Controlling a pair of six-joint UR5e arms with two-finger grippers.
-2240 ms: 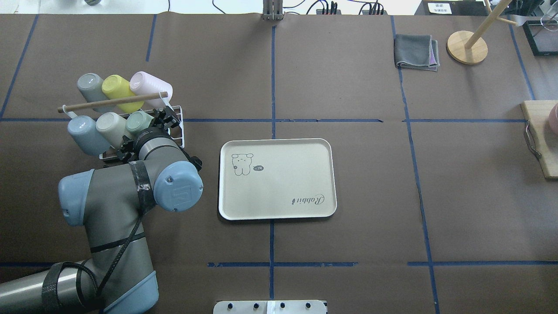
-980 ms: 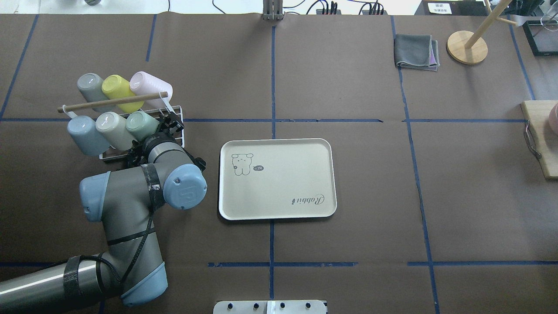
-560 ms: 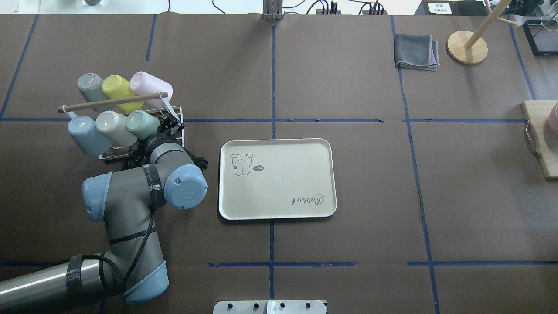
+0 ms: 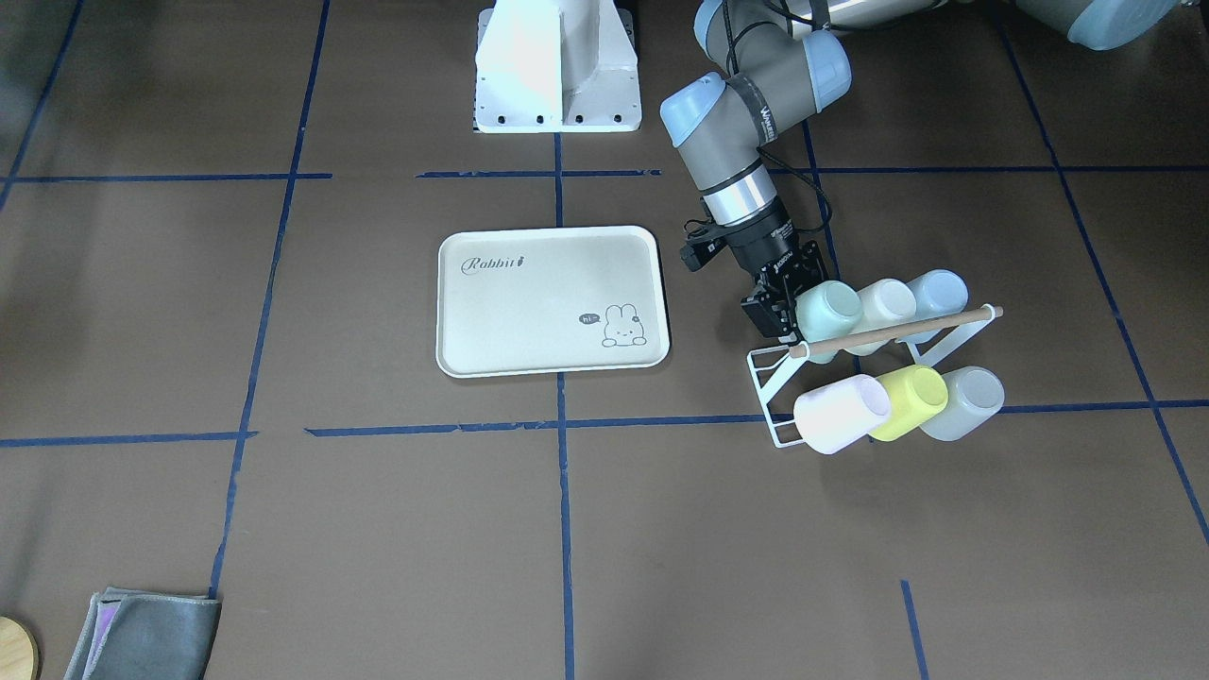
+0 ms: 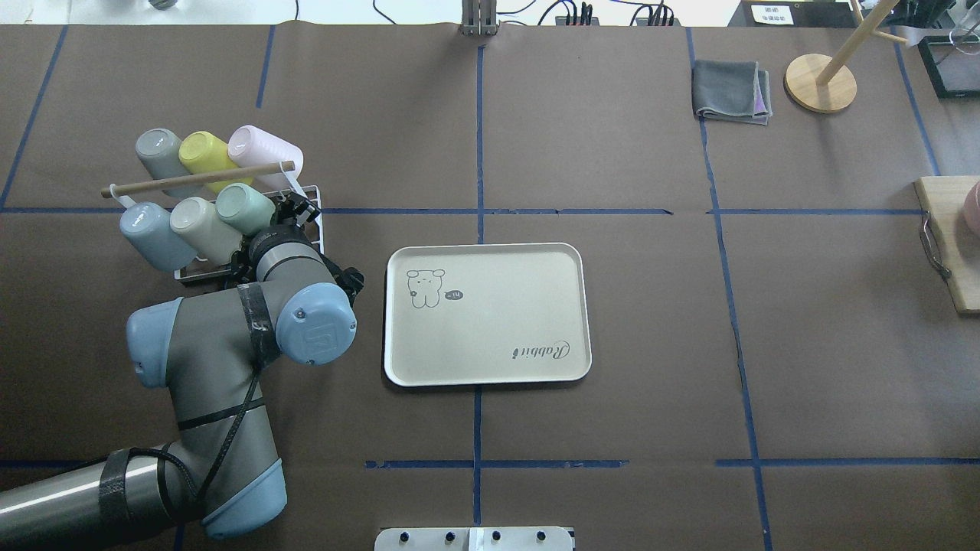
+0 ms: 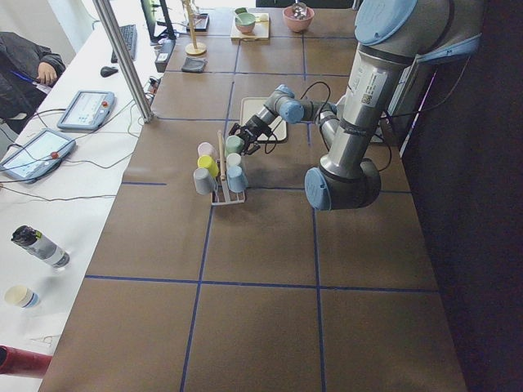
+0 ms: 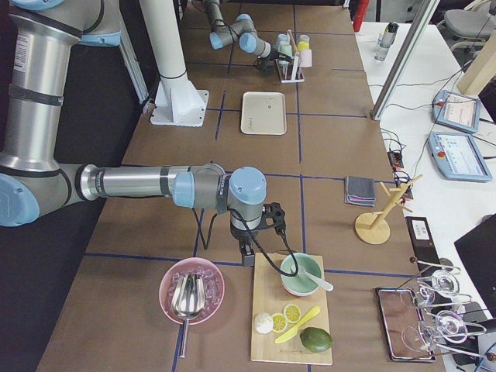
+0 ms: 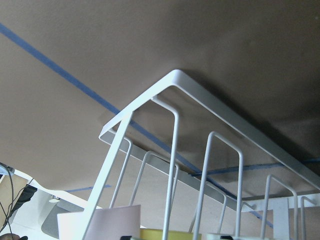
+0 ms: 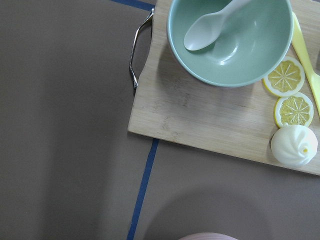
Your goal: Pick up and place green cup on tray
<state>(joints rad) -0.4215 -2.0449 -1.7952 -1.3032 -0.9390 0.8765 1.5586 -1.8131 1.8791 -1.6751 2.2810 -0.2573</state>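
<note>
On the table (image 5: 612, 153), the rack (image 5: 315, 233) stands left of the tray (image 5: 490, 321); the cup (image 5: 243, 208) lies at the right end of its near row, against my left gripper (image 4: 784, 316).

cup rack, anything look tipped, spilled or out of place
Nothing is spilled or damaged. The cups lean on the rack as it is built to hold them. Only the green cup looks slightly out of line with its row, at the left gripper.
</note>
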